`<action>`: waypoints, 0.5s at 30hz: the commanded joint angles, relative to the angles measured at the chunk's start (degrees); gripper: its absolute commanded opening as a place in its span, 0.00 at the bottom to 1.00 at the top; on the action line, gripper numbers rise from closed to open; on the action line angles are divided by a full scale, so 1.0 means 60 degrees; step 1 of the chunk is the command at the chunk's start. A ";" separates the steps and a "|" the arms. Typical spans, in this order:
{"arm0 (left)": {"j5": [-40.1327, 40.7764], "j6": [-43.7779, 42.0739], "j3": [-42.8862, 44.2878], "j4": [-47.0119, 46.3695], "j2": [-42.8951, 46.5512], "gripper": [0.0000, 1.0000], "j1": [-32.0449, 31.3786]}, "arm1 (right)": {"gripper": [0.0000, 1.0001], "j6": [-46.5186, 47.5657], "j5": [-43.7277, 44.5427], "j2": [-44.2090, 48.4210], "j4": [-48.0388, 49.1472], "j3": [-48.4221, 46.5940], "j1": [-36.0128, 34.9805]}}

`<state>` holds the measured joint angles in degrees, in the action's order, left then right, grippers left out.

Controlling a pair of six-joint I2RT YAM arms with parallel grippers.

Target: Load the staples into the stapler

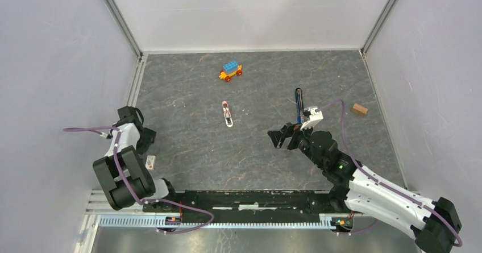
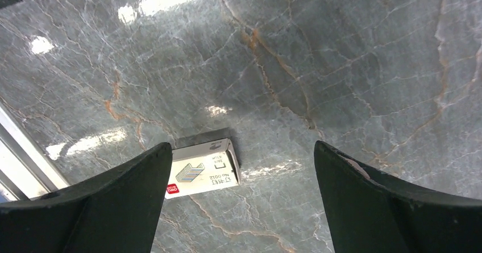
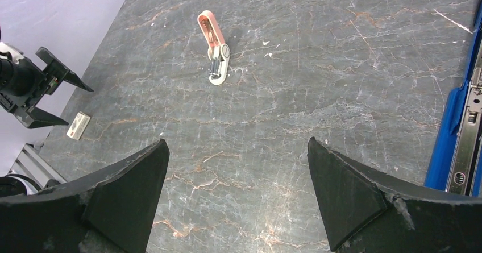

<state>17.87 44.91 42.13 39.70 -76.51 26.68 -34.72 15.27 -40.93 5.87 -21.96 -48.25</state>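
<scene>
The dark-blue stapler (image 1: pixel 298 106) lies open on the table right of centre, its metal rail showing; it also shows at the right edge of the right wrist view (image 3: pixel 456 128). A small white box of staples (image 2: pixel 202 169) lies on the table at the left (image 1: pixel 150 162). My left gripper (image 2: pixel 241 146) is open and empty close to the box, which sits by its left finger; in the top view this gripper (image 1: pixel 149 148) is just behind the box. My right gripper (image 3: pixel 237 141) is open and empty over bare table, left of the stapler (image 1: pixel 277 138).
A pink and white small tool (image 1: pixel 227 114) lies near the table's middle. A toy car (image 1: pixel 230 70) with a blue top stands at the back. A brown block (image 1: pixel 358 109) lies at the right. Grey walls close in three sides.
</scene>
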 commanded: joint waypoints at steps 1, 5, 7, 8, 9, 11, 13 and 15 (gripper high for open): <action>-0.0105 0.0546 -0.0243 -0.0049 0.0227 1.00 0.0071 | 0.98 -0.0129 0.0068 0.0229 0.0064 -0.0182 0.0019; 0.1131 0.1539 -0.0101 0.0968 0.0410 1.00 0.0057 | 0.98 -0.0043 0.0196 0.0500 -0.0170 -0.0170 0.0014; 0.1288 0.1796 -0.0097 0.1168 0.0542 1.00 0.0054 | 0.98 -0.0032 0.0263 0.0639 -0.0214 -0.0126 0.0014; 0.1246 0.1871 -0.0118 0.1235 0.0612 1.00 0.0055 | 0.98 -0.0016 0.0289 0.0693 -0.0216 -0.0100 0.0014; 0.1164 0.1929 -0.0139 0.1280 0.0663 1.00 0.0063 | 0.98 -0.0005 0.0299 0.0730 -0.0231 -0.0077 0.0017; 0.1138 0.2181 -0.0154 0.1498 0.0797 1.00 0.0062 | 0.98 0.0014 0.0300 0.0770 -0.0299 -0.0087 0.0016; 0.1125 0.2513 -0.0168 0.1775 0.0919 1.00 0.0068 | 0.98 0.0037 0.0309 0.0771 -0.0346 -0.0114 0.0016; 0.0937 0.2799 -0.0257 0.1950 0.1063 1.00 0.0069 | 0.98 0.0044 0.0333 0.0771 -0.0348 -0.0092 0.0014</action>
<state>22.41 54.63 40.86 47.55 -72.69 26.68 -34.81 15.73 -36.77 4.38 -21.96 -48.25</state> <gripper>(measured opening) 0.996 0.982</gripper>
